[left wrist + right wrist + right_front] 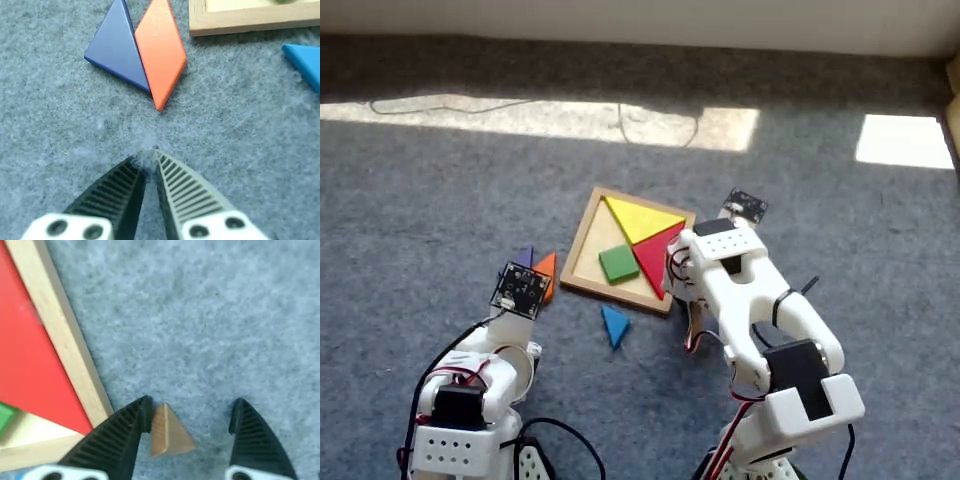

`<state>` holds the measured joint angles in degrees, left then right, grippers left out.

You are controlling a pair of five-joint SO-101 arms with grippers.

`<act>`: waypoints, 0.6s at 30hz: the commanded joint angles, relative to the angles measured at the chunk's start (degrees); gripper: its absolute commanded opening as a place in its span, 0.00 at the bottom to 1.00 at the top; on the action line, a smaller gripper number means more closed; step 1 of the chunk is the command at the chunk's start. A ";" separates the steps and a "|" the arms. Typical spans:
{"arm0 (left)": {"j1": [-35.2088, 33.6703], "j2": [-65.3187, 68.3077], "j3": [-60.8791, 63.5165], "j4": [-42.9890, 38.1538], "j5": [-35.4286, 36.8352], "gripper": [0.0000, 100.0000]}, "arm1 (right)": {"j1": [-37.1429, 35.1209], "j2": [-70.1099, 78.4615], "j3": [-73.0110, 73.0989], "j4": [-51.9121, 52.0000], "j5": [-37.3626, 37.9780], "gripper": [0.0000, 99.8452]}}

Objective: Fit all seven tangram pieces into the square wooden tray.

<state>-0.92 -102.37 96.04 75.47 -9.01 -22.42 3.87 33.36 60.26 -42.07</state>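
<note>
The square wooden tray (582, 250) holds a yellow triangle (640, 218), a red triangle (658, 262) and a green square (618, 263). On the carpet to its left lie an orange parallelogram (161, 50) and a dark blue triangle (116, 47), edge to edge. A light blue triangle (614, 324) lies in front of the tray. My left gripper (148, 155) is shut and empty, a short way from the orange piece's tip. My right gripper (192, 415) is open just outside the tray's rim (65, 335). A small tan wooden triangle (167, 432) sits between its fingers, against one of them.
Everything rests on grey carpet with a sunlit strip at the back. The right arm (750, 300) reaches over the tray's right corner. The left arm (480, 380) stands at the front left. Open carpet lies behind and to the right of the tray.
</note>
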 commanded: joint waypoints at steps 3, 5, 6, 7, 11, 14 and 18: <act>-0.66 -1.89 1.19 0.09 0.53 0.01 | -0.31 -0.04 -2.59 0.40 -0.09 0.11; -0.66 -1.89 1.19 0.09 0.53 0.01 | -0.57 -0.04 -2.59 0.40 0.00 0.09; -0.66 -1.89 1.19 0.09 0.53 0.01 | -0.66 -0.04 -2.59 0.40 0.26 0.08; -0.66 -1.89 1.19 0.09 0.53 0.01 | -0.66 -0.04 -2.59 0.40 1.41 0.08; -0.66 -1.89 1.19 0.09 0.53 0.01 | -0.57 -0.57 -2.59 0.40 7.30 0.02; -0.66 -1.89 1.19 0.09 0.53 0.01 | -0.40 -3.47 -2.42 0.40 10.46 0.01; -0.66 -1.89 1.19 0.09 0.53 0.01 | -0.40 -9.36 -2.07 0.40 13.54 0.01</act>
<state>-0.92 -102.37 96.04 75.47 -9.01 -22.42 0.62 33.45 60.44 -31.25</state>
